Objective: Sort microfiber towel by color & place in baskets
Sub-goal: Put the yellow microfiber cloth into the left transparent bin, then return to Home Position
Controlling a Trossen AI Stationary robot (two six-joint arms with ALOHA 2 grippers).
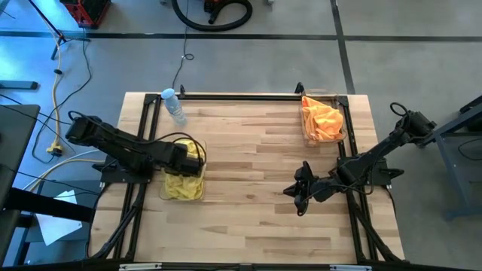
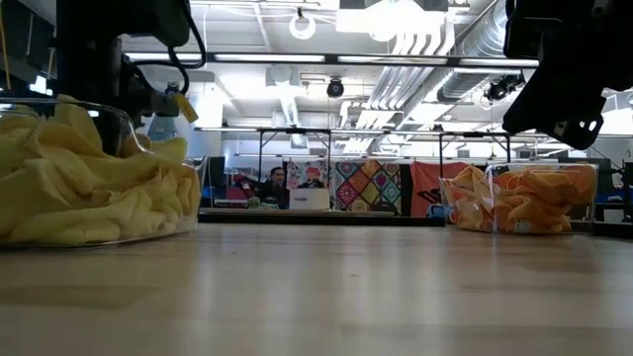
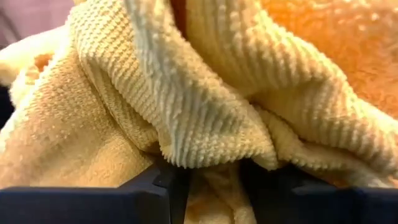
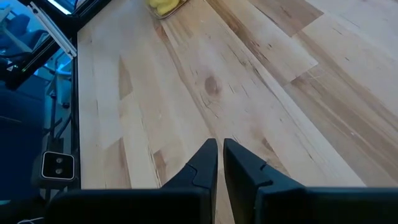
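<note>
Yellow microfiber towels (image 1: 183,187) (image 2: 89,188) fill the clear left basket (image 1: 162,194) near the table's left edge. Orange towels (image 1: 322,119) (image 2: 524,198) are heaped in the clear right basket (image 2: 591,198) at the far right. My left gripper (image 1: 193,162) (image 3: 211,177) points down into the yellow heap with its fingers apart. A ribbed yellow towel (image 3: 205,93) covers almost the whole left wrist view. My right gripper (image 1: 300,205) (image 4: 220,146) hangs shut and bare over the wood, right of centre. My left gripper comes from above, pointing down, with its fingers (image 3: 155,190) in the top of the yellow heap. A fold of the ribbed towel (image 3: 211,186) lies loose in the gap between the fingers and drapes over their tips. The towel rests on the heap in the basket.
A clear bottle with a blue cap (image 1: 174,105) stands at the far left of the table, behind the left basket. Bare wood (image 1: 248,158) lies between the two baskets. Black frame rails (image 1: 241,95) run along the table's far edge and both sides.
</note>
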